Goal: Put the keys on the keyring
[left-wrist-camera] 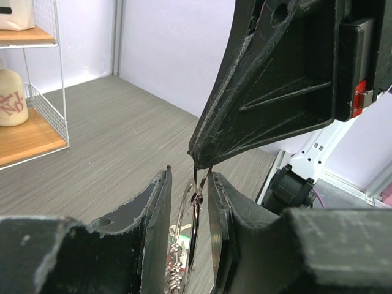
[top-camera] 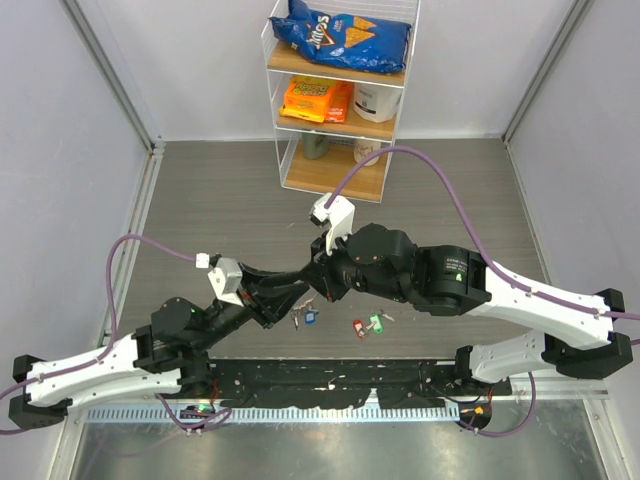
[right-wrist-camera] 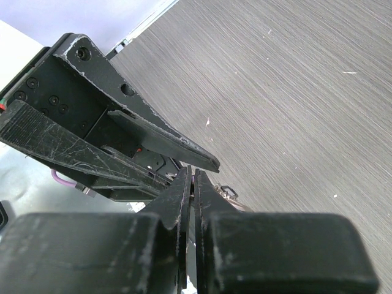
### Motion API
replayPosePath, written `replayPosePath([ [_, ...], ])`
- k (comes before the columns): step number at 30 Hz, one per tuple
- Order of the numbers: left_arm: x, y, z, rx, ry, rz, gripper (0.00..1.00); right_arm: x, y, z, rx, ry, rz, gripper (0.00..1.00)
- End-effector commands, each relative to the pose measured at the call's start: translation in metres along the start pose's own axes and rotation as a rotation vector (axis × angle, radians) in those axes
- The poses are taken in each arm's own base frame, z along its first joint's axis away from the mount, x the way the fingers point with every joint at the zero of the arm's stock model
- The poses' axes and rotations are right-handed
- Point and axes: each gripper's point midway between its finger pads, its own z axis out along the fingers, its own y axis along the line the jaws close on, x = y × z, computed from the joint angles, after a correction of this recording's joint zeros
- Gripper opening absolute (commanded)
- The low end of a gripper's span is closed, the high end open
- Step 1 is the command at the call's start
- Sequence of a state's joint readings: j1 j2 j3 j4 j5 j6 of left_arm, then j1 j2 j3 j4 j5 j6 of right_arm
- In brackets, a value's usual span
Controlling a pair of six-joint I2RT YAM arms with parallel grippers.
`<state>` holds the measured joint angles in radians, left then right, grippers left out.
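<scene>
Right hand (right-wrist-camera: 191,176): fingers pressed together, pinching the top of the thin silver wire keyring (left-wrist-camera: 195,211).
Left hand (left-wrist-camera: 188,179): fingers spread either side of it, apparently not touching.
Keys: tiny silver keys with red and green plastic heads (top-camera: 357,327) lie on the grey wood-grain tabletop (top-camera: 200,200), well below both hands.
Advice: hold the ring steady and send the left hand for one key.
Hidden: the ring is seen edge-on, so its split is not visible.

Left pincer (left-wrist-camera: 188,205) and right pincer (right-wrist-camera: 193,184) crowd each other; table (top-camera: 210,190) lies open either side, shelf rack (top-camera: 340,175) beyond.
</scene>
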<state>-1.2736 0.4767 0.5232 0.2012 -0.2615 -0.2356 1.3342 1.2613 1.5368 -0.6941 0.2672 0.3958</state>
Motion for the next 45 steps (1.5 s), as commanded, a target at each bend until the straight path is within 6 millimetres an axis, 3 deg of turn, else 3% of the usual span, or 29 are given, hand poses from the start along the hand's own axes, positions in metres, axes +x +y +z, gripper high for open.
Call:
replayPosePath([
  [1,-0.025,-0.002,-0.001,-0.003,-0.062,-0.025,0.35,-0.024,0.011,-0.010,-0.043,-0.083,0.032,0.06],
  [13,-0.022,-0.002,-0.002,0.000,-0.051,-0.024,0.32,-0.026,0.013,-0.008,-0.047,-0.080,0.030,0.06],
  [16,-0.022,-0.003,0.000,0.004,-0.050,-0.015,0.02,-0.025,0.014,-0.007,-0.052,-0.078,0.030,0.06],
  [17,-0.023,-0.003,0.001,0.003,-0.052,-0.012,0.00,-0.025,0.015,-0.007,-0.056,-0.078,0.031,0.06],
  [30,-0.032,0.009,0.005,-0.070,-0.094,0.001,0.00,-0.019,0.012,-0.007,-0.053,-0.069,0.031,0.06],
  [45,-0.026,0.026,0.007,-0.162,-0.071,0.035,0.00,-0.016,0.005,-0.013,-0.038,-0.084,0.036,0.09],
])
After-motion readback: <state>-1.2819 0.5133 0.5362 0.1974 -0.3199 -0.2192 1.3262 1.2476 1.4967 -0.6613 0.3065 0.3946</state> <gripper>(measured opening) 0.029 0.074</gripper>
